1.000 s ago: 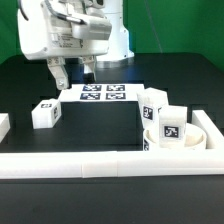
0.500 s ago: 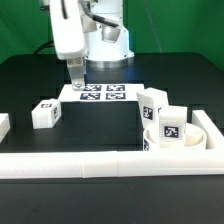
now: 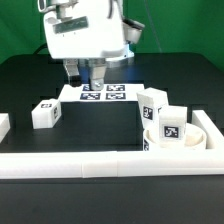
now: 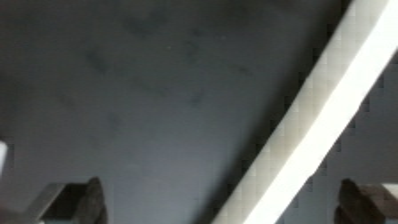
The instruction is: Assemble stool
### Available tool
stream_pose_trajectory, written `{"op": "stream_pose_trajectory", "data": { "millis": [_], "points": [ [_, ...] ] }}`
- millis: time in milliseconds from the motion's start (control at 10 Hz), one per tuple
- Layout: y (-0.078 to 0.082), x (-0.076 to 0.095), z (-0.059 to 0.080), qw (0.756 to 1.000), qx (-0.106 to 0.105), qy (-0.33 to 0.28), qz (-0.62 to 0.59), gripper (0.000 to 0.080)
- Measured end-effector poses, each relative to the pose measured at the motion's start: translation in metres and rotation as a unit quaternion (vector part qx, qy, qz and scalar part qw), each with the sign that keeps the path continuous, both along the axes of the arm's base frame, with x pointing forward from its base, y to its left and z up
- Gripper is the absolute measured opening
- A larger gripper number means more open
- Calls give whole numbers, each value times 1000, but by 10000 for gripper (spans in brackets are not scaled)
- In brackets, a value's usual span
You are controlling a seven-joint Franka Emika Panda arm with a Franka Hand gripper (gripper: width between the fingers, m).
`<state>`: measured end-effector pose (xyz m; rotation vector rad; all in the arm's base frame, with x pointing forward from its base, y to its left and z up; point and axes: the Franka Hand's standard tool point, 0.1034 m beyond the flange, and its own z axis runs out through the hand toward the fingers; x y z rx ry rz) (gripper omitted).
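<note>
My gripper [image 3: 85,77] hangs open and empty above the black table in front of the marker board [image 3: 102,94]. One white stool leg [image 3: 45,114] with a tag stands alone toward the exterior view's left. Two more tagged legs [image 3: 153,104] [image 3: 170,126] stand at the right, at the round white seat [image 3: 198,138]. In the wrist view both dark fingertips [image 4: 71,200] frame my gripper [image 4: 222,205] over the black table. A blurred white strip [image 4: 324,115] crosses below them, and I cannot tell which piece it is.
A long white rail [image 3: 90,164] runs along the front of the black table, joining the seat area at the right. A short white piece [image 3: 3,125] shows at the left edge. Green backdrop stands behind the arm.
The hand has swivelled about its wrist over the black table in front of the marker board: broad side on, then narrow, now broad again. The jaws stay open. No part has moved.
</note>
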<state>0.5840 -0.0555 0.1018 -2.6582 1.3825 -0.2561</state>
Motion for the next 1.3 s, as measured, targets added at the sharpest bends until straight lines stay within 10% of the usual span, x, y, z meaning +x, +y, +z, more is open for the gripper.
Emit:
{"op": "stream_pose_trajectory", "data": {
  "millis": [600, 1100, 1300],
  "points": [
    [-6, -2, -1, 980, -43, -7, 192, 649],
    [-82, -28, -26, 894, -127, -1, 429, 649],
    [-82, -29, -28, 891, -127, 0, 437, 649]
  ]
}}
